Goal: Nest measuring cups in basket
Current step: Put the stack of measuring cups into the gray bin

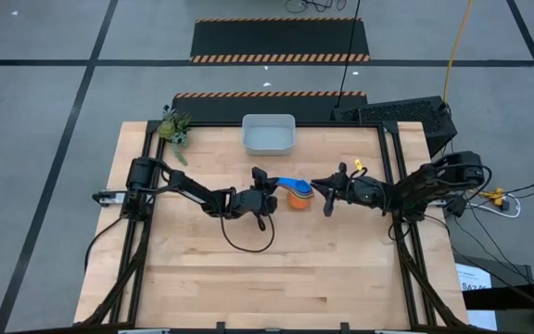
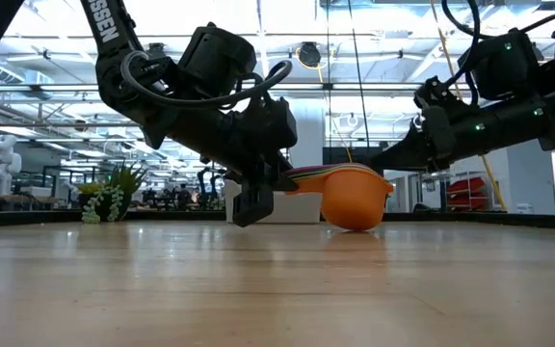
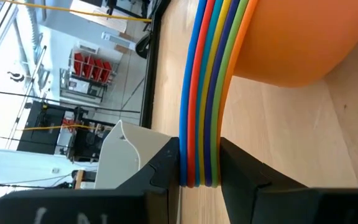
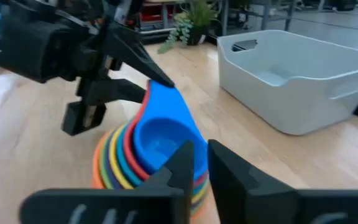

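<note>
Left tool (image 3: 201,177) clamps the nested measuring cups' (image 1: 298,196) stacked handles; right tool (image 4: 201,165) hovers slightly parted.

Orange cup (image 3: 303,37) cut off, stack's handles' (image 3: 201,124) ends hidden.

Measuring cups (image 1: 298,195): nested in one stack, orange outermost, blue innermost, handles fanned together toward 9 o'clock, at table centre | Basket (image 1: 268,135): pale grey-white tub, upright, at 12 o'clock, well apart from the stack
</note>
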Controlling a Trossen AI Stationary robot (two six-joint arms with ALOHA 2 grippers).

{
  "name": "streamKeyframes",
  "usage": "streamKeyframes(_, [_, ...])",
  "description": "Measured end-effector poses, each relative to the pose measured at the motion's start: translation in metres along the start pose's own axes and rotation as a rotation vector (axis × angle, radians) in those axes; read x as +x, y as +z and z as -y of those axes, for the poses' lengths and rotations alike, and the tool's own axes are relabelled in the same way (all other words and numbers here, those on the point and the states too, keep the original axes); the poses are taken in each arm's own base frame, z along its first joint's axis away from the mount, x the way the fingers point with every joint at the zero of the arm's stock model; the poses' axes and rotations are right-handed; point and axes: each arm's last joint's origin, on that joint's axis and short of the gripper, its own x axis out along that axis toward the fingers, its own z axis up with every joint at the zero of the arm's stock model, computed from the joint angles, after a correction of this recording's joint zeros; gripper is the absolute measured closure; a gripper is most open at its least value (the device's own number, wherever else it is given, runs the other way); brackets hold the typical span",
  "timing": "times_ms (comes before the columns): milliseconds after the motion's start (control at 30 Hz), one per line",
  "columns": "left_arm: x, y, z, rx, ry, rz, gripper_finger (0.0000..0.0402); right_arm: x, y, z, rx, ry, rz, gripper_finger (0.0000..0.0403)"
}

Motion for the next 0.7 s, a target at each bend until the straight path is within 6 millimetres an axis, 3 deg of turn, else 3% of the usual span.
streamKeyframes(200, [0.0, 0.0, 0.0, 0.004, -0.002, 0.003, 0.0316, -0.008, 0.007, -0.002, -0.087, 0.016, -0.015, 0.0292])
streamKeyframes(500, [0.0, 0.0, 0.0, 0.005, -0.001, 0.004, 0.0316, -0.013, 0.022, -0.021, -0.41, 0.089, -0.254, 0.0194])
streamKeyframes(700, [0.0, 0.0, 0.0, 0.004, -0.001, 0.004, 0.0316, -0.014, 0.027, -0.033, -0.658, 0.076, -0.263, 0.0124])
